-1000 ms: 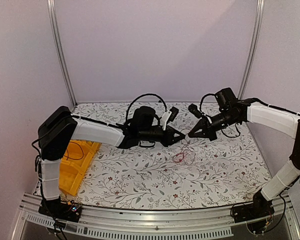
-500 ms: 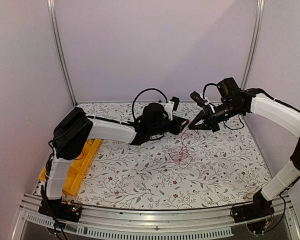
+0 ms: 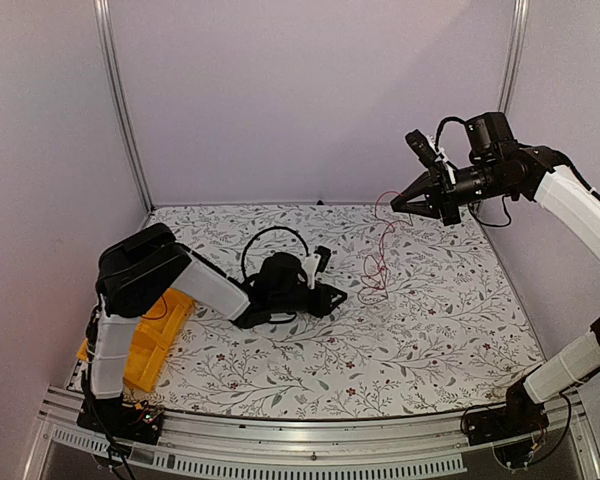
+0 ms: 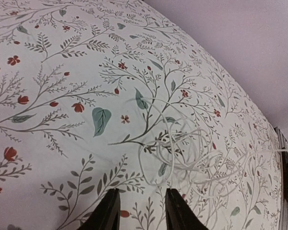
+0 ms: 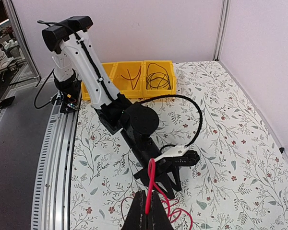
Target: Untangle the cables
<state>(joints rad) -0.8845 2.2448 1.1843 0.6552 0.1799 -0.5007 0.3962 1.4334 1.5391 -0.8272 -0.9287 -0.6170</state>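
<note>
My right gripper (image 3: pixel 397 205) is raised high over the back right of the table and is shut on a thin red cable (image 3: pixel 377 255). The cable hangs down in loose loops above the cloth. In the right wrist view the jaws (image 5: pixel 147 211) pinch the red cable (image 5: pixel 150 179) just below a small loop. My left gripper (image 3: pixel 338 297) is low over the table's middle, open and empty. In the left wrist view its fingers (image 4: pixel 108 213) stand apart just short of a tangle of pale thin wires (image 4: pixel 182 153) lying on the cloth.
A yellow bin (image 3: pixel 150 330) sits at the left edge of the table; in the right wrist view its compartments (image 5: pixel 143 88) hold a red cable (image 5: pixel 129 75) and black cables (image 5: pixel 158 76). A metal rail (image 3: pixel 280 435) runs along the near edge. Walls close the back and sides.
My right gripper has risen up and to the right, lifting the red cable off the table. My left gripper has pulled back left and down, away from the right gripper, and now stands open.
</note>
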